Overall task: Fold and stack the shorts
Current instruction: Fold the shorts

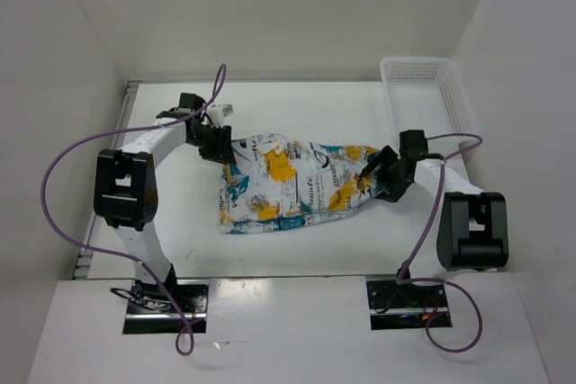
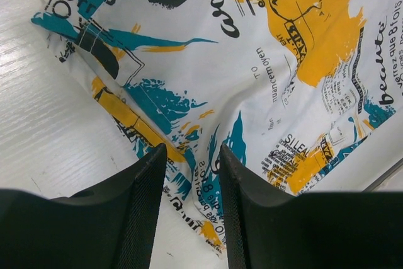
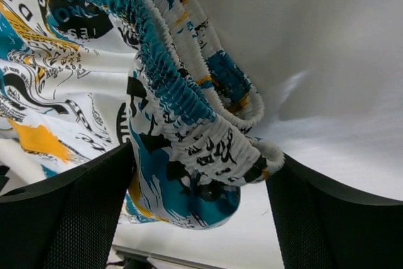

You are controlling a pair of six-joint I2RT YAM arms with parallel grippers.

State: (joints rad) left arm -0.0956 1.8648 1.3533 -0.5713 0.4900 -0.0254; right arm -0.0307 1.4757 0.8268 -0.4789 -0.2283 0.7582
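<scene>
While the shorts [image 1: 292, 188] lie spread on the desk [image 1: 180, 231] between the two arms, I see no tidy fold, so I read this as setup for the first one. Long axis runs left-right: wide leg end by the left arm, gathered waistband [image 3: 182, 92] at the right end, tapering toward the right arm. One arm per end makes sense, since each end can be lifted and carried over without skewing the cloth. Basket [image 1: 423, 87] sits at the far right corner, well apart from the shorts, not involved. Left claw [image 2: 193, 152]: above the far-left corner of the leg end, fingers about half apart, printed fabric showing in the gap, creases running toward it. Looks like a hover over the fabric, with the pads pinching nothing. Right claw [image 3: 201, 155]: released, fingers wide apart either side of the waistband, which bulges between them as a rumpled loop. The elastic edge comes close to both fingers with no squeeze visible, so nothing is held. My guess is the right side needs to close on the waistband before any lift. Risk: the elastic is thick and bunched, so it could catch one layer only and fold crooked. Fabric looks thin and floppy, and will likely sag when raised.
</scene>
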